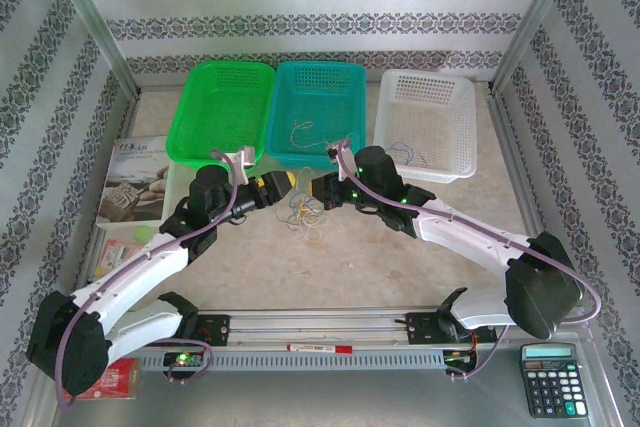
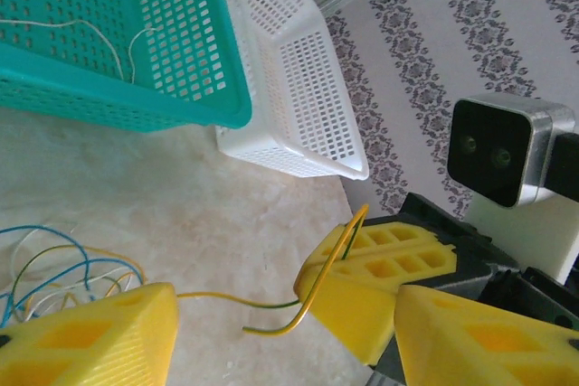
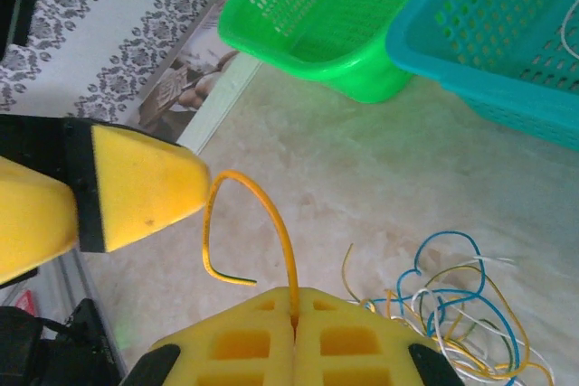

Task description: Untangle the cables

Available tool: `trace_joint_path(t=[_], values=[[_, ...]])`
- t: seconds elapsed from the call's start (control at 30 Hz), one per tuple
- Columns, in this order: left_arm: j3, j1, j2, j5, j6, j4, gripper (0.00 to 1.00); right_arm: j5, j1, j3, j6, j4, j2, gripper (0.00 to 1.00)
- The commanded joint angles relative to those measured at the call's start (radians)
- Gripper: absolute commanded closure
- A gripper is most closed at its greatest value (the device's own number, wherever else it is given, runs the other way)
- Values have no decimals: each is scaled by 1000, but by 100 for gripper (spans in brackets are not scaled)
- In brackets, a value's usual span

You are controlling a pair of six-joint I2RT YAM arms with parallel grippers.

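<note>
Yellow-fingered and pressed tight together, the right gripper (image 3: pixel 295 309) pinches a single thin yellow cable (image 3: pixel 276 223) at the seam between its two pads. From the pinch the cable rises, arcs over and curls back down to a dark, free tip. The left gripper (image 2: pixel 285 314) faces it from just beside, its two yellow fingers spread well apart. The yellow cable hangs in the gap between them and touches neither finger. In the overhead view both grippers meet nose to nose near the middle of the pale stone-patterned table (image 1: pixel 380 257), just in front of the baskets. The rest of the cables (image 1: pixel 305 212) lie on the table directly below them, a small loose tangle of blue, yellow and whitish loops. Behind stand three mesh baskets in a row: a green basket (image 1: pixel 225 97) on the left, a teal basket (image 1: pixel 345 97) in the middle and a white basket (image 1: pixel 425 107) on the right. One whitish wire (image 1: pixel 300 132) lies inside the teal basket, and a blue wire (image 1: pixel 405 154) lies in the white one.
</note>
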Motion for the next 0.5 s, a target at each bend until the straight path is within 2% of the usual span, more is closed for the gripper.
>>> trace_joint_path(t=[0.0, 0.47], values=[[11, -10, 8, 40, -16, 110, 39, -42, 13, -4, -9, 47, 6, 100], [20, -17, 66, 61, -50, 203, 48, -60, 21, -14, -7, 64, 7, 100]])
